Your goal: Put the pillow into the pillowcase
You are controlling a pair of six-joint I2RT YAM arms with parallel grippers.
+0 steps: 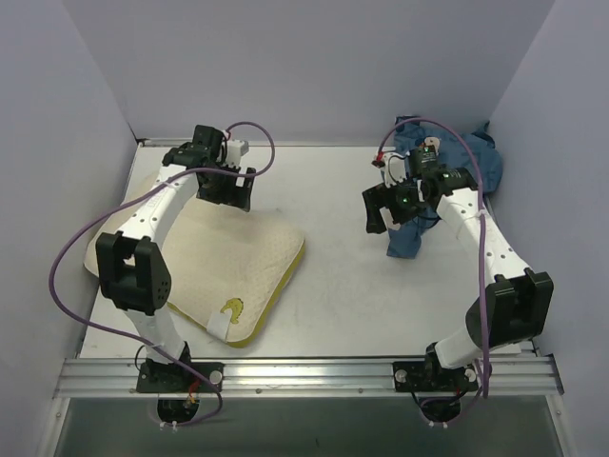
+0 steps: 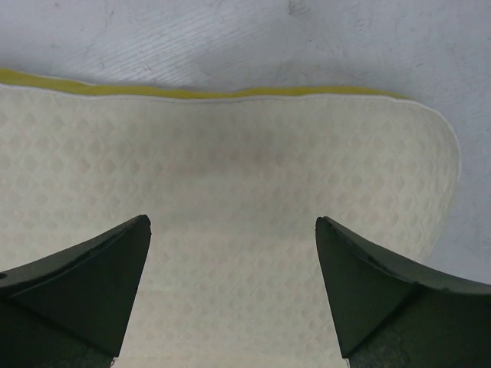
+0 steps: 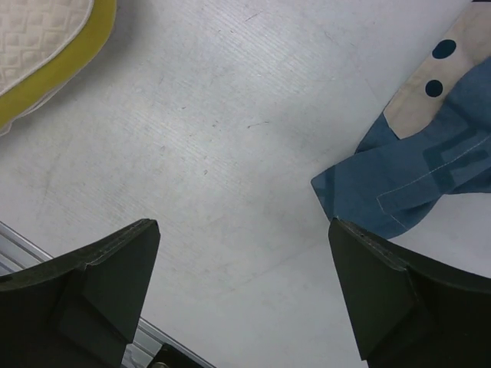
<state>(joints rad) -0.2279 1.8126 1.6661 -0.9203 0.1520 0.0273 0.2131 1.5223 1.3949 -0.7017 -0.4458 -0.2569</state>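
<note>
From where I sit, nothing of the job is done yet: the pillow lies flat and bare on the table, and the pillowcase sits in a crumpled heap, well apart from it. My left gripper hangs over the pillow with its jaws spread wide and nothing between them. In its wrist view the quilted face fills the gap between the fingers, and the yellow-piped edge runs just beyond the tips. My right gripper is likewise wide and empty, over bare table. A hemmed blue corner of the pillowcase lies just outside the finger on the right of that view, not between the fingers, and a corner of the pillow shows far off beyond the other finger. I judge everything is left: find and hold the case's opening, which I cannot make out, grasp the pillow, and slide it inside.
</note>
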